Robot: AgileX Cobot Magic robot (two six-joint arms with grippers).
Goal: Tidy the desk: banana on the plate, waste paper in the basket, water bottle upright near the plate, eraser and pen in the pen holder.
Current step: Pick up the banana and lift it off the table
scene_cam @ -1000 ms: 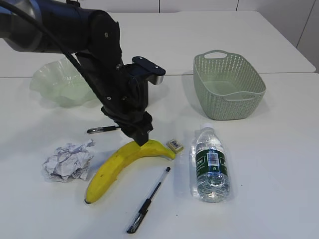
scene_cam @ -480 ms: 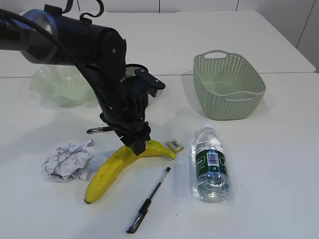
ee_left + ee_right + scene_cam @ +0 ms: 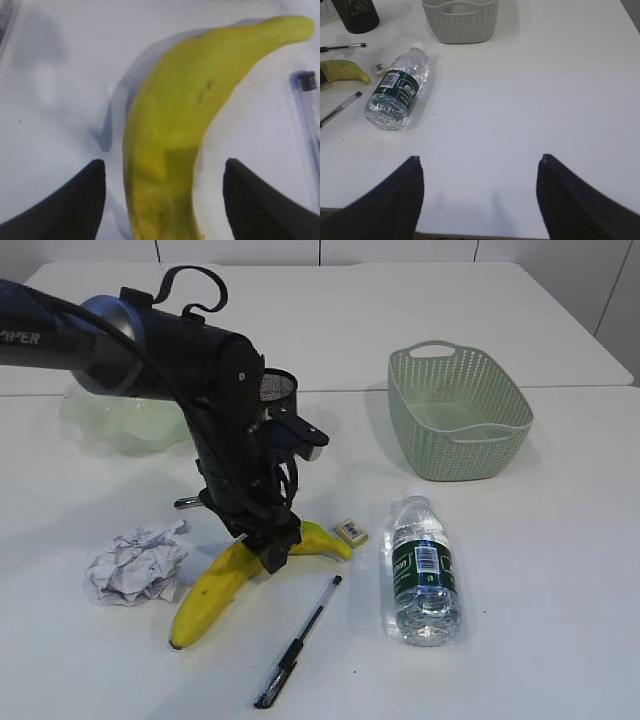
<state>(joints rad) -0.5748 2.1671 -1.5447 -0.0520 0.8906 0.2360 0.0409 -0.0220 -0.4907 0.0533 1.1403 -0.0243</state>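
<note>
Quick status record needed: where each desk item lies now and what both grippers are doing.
banana: flat on table, between the open fingers of left gripper, not gripped
right gripper: open, over bare table
water bottle: on its side
waste paper: on table, left of banana
basket: empty
eraser: by banana tip
pen: on table
plate: empty

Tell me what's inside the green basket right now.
The basket looks empty: its bare floor shows in the exterior view, with no paper in it. The near wall hides a strip of the floor just behind it. The crumpled paper lies on the table.
</note>
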